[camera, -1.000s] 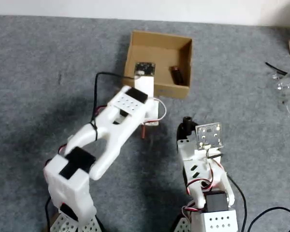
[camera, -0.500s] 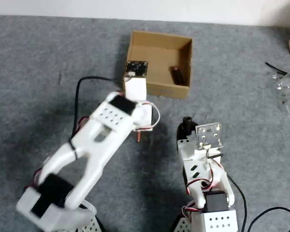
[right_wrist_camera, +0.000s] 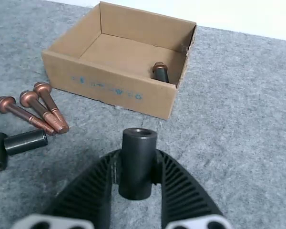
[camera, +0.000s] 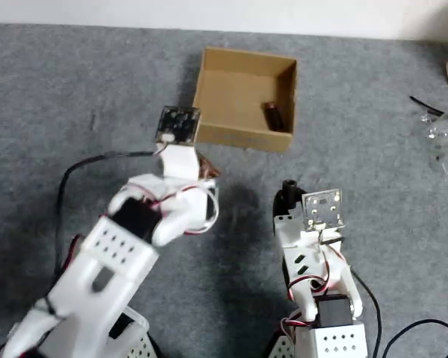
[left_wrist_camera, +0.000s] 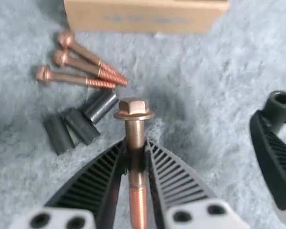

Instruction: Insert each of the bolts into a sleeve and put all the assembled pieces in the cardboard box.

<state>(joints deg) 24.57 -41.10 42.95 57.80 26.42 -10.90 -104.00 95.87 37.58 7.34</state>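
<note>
At the centre of the high view, just below the cardboard box's (camera: 243, 138) near left corner, we record one copper bolt (left_wrist_camera: 134, 110), clamped by its shank between the left gripper's (left_wrist_camera: 136, 145) fingers, head outward. The left arm (camera: 112, 261) stretches there from the lower left of the frame. Lower centre-right: right arm (camera: 313, 253) folded, right gripper (right_wrist_camera: 137, 164) closed around a dark sleeve (right_wrist_camera: 138, 140), open end showing. We also list one assembled piece (camera: 274, 115) inside the box by its right wall. Three loose bolts (left_wrist_camera: 76, 64) and three loose sleeves (left_wrist_camera: 78, 125) lie on the grey carpet (camera: 373, 186) near the box.
</note>
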